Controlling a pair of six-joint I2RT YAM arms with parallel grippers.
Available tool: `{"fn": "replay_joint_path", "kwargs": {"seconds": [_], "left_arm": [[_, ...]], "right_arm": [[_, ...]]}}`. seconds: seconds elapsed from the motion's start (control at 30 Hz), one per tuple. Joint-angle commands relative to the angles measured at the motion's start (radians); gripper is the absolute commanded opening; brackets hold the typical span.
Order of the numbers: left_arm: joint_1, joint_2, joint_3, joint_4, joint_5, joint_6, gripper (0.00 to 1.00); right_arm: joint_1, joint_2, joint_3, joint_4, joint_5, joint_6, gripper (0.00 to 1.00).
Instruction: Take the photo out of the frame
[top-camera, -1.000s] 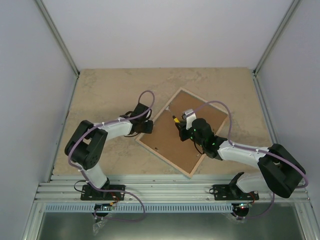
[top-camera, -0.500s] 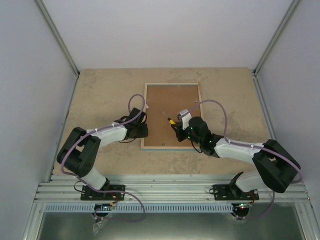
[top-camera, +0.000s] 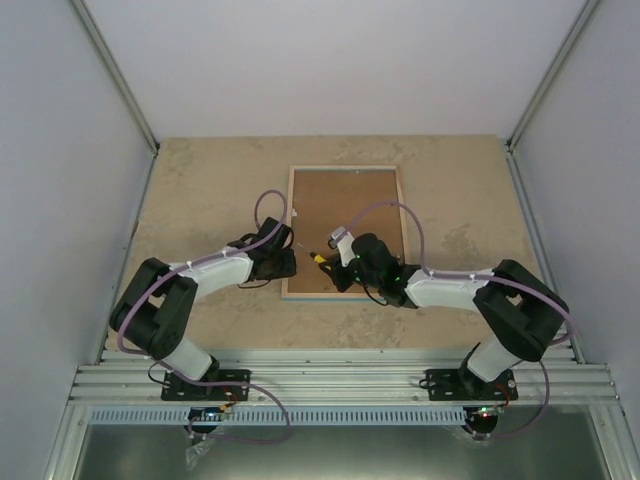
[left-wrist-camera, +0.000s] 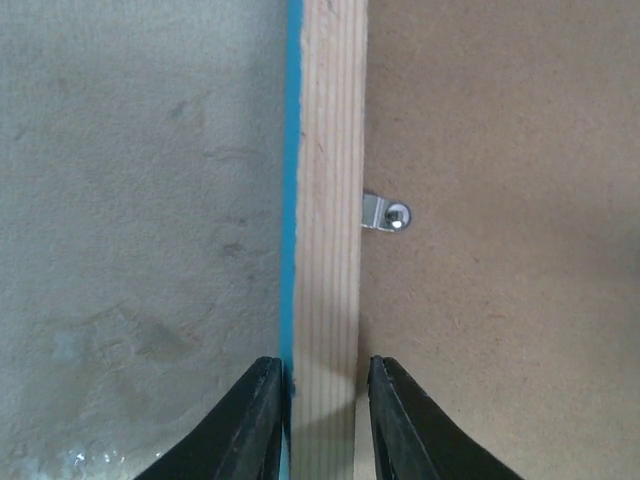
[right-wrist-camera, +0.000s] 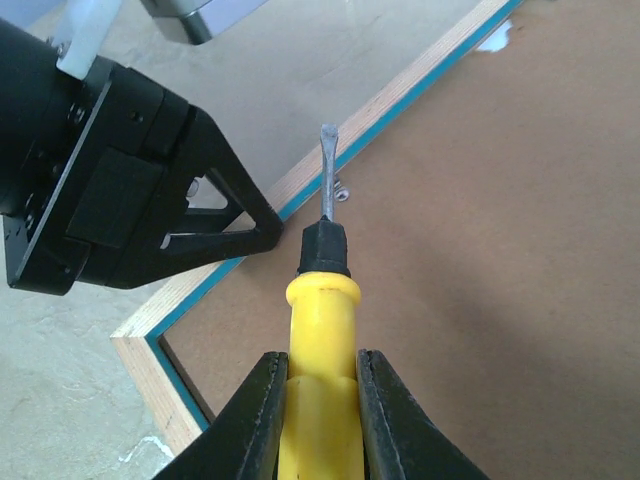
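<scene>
The frame (top-camera: 288, 215) lies face down, its brown fibreboard backing (top-camera: 350, 205) up. The photo is hidden beneath the backing. My left gripper (top-camera: 285, 262) is shut on the frame's left rail (left-wrist-camera: 328, 200) near the near-left corner, one finger on the turquoise outer edge and one on the inner side. My right gripper (top-camera: 340, 262) is shut on a yellow-handled screwdriver (right-wrist-camera: 320, 310) over the backing. The screwdriver's flat tip (right-wrist-camera: 327, 170) hovers at a small metal clip (right-wrist-camera: 343, 190) by the left rail, just right of the left gripper (right-wrist-camera: 215, 215).
A metal clip (left-wrist-camera: 383, 213) screwed to the backing (left-wrist-camera: 500, 250) sits just ahead of my left fingers. The beige stone-patterned table (top-camera: 200, 190) surrounds the frame. Grey walls with aluminium posts close in the sides and back.
The frame turned from a diagonal lie to square with the table, the left gripper moving with its left rail. The right gripper with the screwdriver then shifted left toward that rail.
</scene>
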Motion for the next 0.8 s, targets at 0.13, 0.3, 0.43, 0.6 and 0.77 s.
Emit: {"fn": "replay_joint_path", "kwargs": {"seconds": [0.13,0.3,0.43,0.6,0.77], "left_arm": [[-0.018,0.006,-0.012,-0.022,0.006,-0.015,0.22],[-0.025,0.006,-0.008,-0.022,0.006,-0.020,0.13],[-0.034,0.007,-0.004,-0.022,0.006,-0.024,0.09],[-0.038,0.006,-0.009,-0.016,0.006,-0.037,0.06],[-0.046,0.005,-0.014,-0.002,0.030,-0.049,0.03]], "right_arm": [[0.026,0.076,0.068,-0.047,-0.028,0.020,0.00],[0.033,0.112,0.095,-0.071,-0.029,0.025,0.01],[0.039,0.138,0.114,-0.088,-0.024,0.034,0.01],[0.043,0.164,0.124,-0.097,-0.004,0.050,0.00],[0.045,0.189,0.127,-0.089,0.009,0.072,0.00]]}}
